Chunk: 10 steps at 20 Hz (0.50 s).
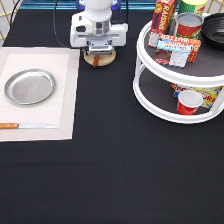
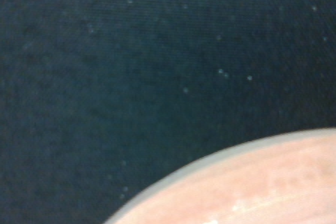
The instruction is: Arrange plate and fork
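- Gripper (image 1: pixel 99 51) sits low at the exterior view's top, middle, directly over a round wooden coaster (image 1: pixel 99 58) on the black table (image 1: pixel 110 165).
- Whether the jaws are wide or narrow cannot be told: the white hand body covers them from this angle.
- A short brown piece shows just under the hand on the coaster; it may be the handle of the fork (image 1: pixel 96 62), but it is too hidden to be sure, and I cannot tell if the jaws touch it.
- The wrist view shows only black cloth and the curved pale edge of the coaster (image 2: pixel 255 185) from very near.
- The plate (image 1: pixel 30 86) lies flat on a pale placemat (image 1: pixel 65 100) at the exterior view's left, well apart from the gripper and toward the exterior view's bottom-left of it.
- A knife (image 1: pixel 25 126) with a wooden handle lies on the placemat below the plate, blade pointing to the exterior view's right, close to the plate but not touching it.
- A white two-tier round rack (image 1: pixel 175 75) stands at the exterior view's right, holding a can (image 1: pixel 189 24), boxes and a red cup (image 1: pixel 189 102) on the lower tier.
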### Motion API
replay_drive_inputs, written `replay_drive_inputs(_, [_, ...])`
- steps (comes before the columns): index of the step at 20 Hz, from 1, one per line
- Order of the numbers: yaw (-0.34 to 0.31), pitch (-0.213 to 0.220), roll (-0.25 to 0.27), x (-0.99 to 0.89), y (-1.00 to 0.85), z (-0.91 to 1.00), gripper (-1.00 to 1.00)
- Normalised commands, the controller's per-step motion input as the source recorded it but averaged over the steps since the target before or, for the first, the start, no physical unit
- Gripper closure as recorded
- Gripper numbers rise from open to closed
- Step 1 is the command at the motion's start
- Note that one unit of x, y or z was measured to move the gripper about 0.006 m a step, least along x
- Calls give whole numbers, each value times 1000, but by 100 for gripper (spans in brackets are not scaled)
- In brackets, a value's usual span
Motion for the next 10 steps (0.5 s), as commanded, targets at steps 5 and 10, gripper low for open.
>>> replay_drive_inputs(5, [-10, 19, 32, 35, -1, 21, 100])
replay_drive_inputs(10, [-38, 16, 34, 74, -54, 0, 100])
